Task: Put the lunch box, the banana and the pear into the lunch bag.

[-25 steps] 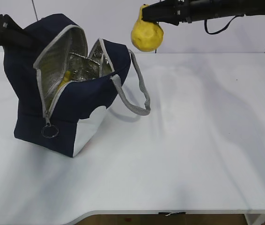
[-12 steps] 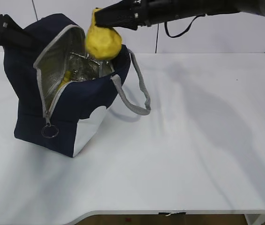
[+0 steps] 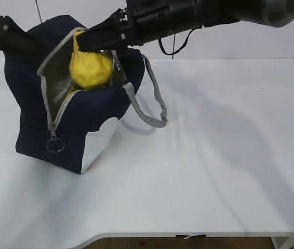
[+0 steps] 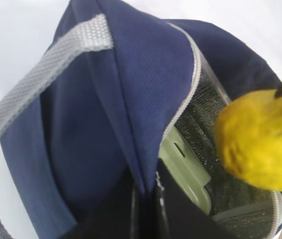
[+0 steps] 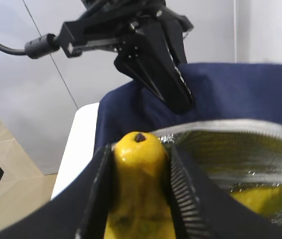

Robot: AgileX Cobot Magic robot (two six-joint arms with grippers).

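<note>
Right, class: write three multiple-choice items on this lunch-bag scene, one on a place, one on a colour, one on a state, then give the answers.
1. Where is the pear?
A. on the table
B. at the lunch bag mouth
C. beside the ring pull

2. What colour is the lunch box lid?
A. red
B. black
C. pale green

3. What is the right gripper doing?
A. gripping the pear
B. hanging open, empty
C. pinching the handle

Answers: B, it hangs over the foil-lined opening; C, the left wrist view shows it inside; A, its fingers flank the fruit.
</note>
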